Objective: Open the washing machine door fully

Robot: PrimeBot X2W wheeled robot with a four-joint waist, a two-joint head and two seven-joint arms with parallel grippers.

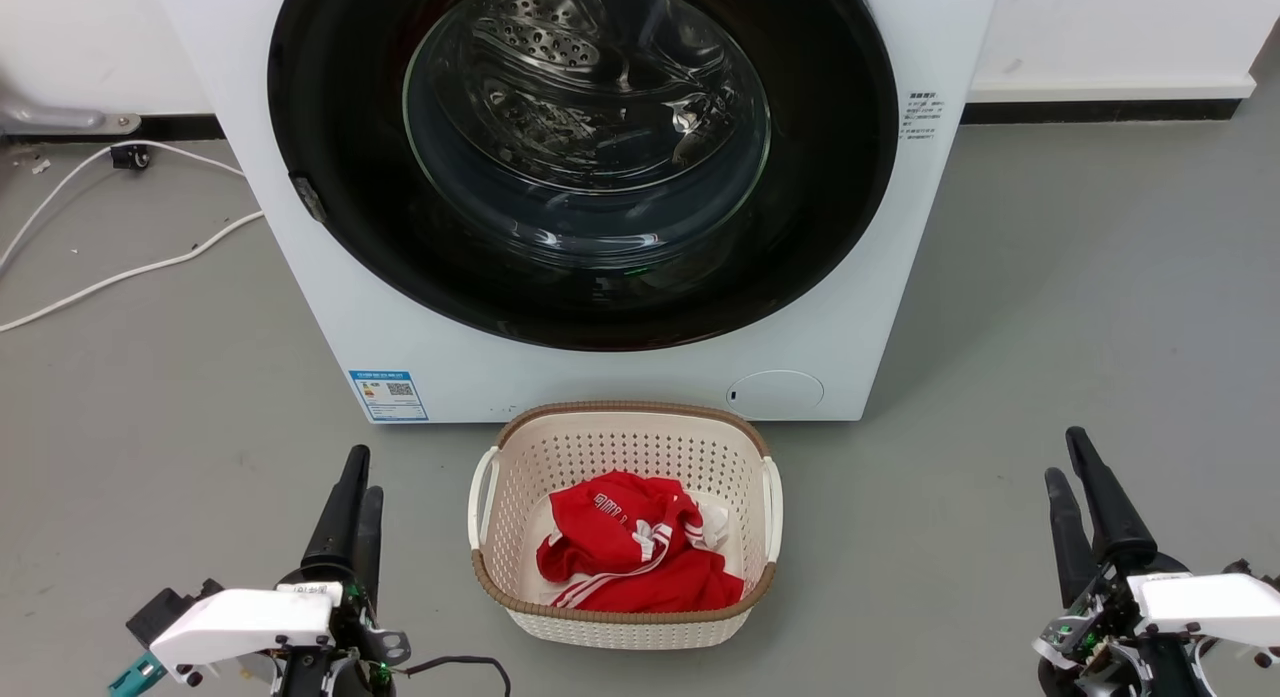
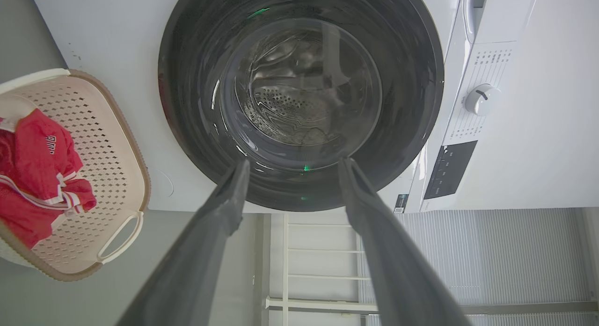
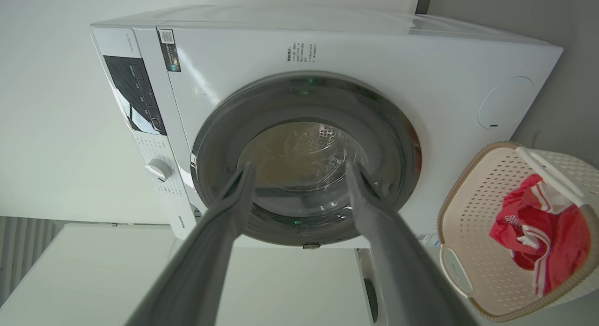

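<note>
The white washing machine (image 1: 330,307) stands straight ahead, its front facing me. Its door (image 1: 340,127), a glossy black disc with a bulging glass window, lies flat against the front, shut. A small latch tab (image 1: 308,199) shows on the door's left rim. The door (image 2: 187,106) also faces the left wrist camera, and the door (image 3: 402,143) faces the right wrist camera. My left gripper (image 1: 357,469) rests low at the left, open and empty. My right gripper (image 1: 1068,455) rests low at the right, open and empty. Both are well short of the machine.
A cream laundry basket (image 1: 490,537) holding a red garment (image 1: 625,547) sits on the grey floor right before the machine, between my grippers. White cables (image 1: 110,277) trail across the floor at the left. A round filter cap (image 1: 775,392) sits low on the machine's front.
</note>
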